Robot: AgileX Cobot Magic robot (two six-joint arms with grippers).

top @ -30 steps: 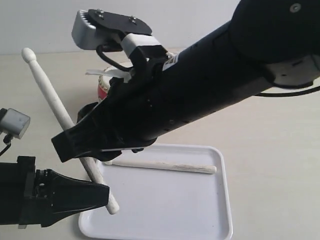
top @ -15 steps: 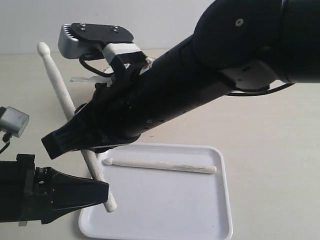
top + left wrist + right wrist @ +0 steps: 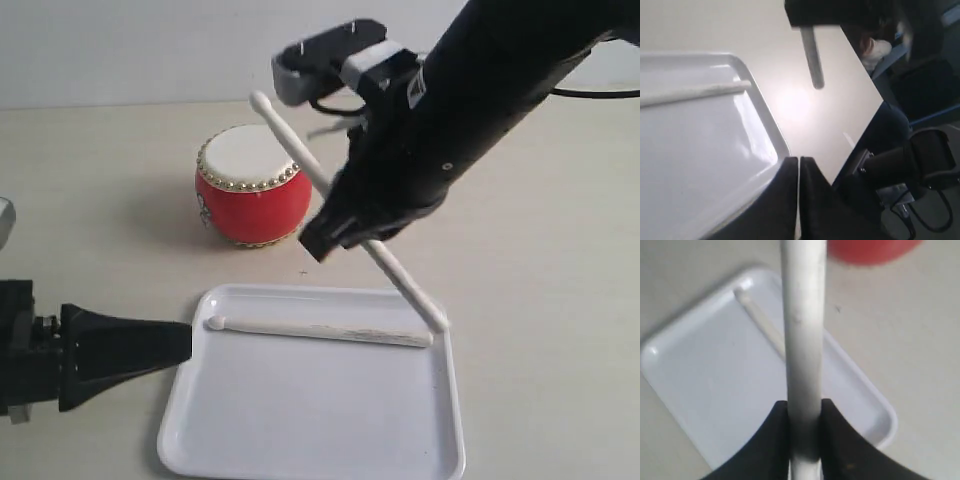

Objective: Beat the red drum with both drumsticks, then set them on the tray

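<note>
Where the table (image 3: pixel 560 300) ends behind the red drum (image 3: pixel 250 205), a wall (image 3: pixel 120 50) apparently rises.

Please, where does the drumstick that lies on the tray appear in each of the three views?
Exterior view: the lying drumstick crosses the upper part of the tray, below the red drum.
Left wrist view: it lies on the tray, its end near a rounded corner.
Right wrist view: blurred, partly behind the held drumstick in the right claw.
Shared landmark: the white tray.
</note>
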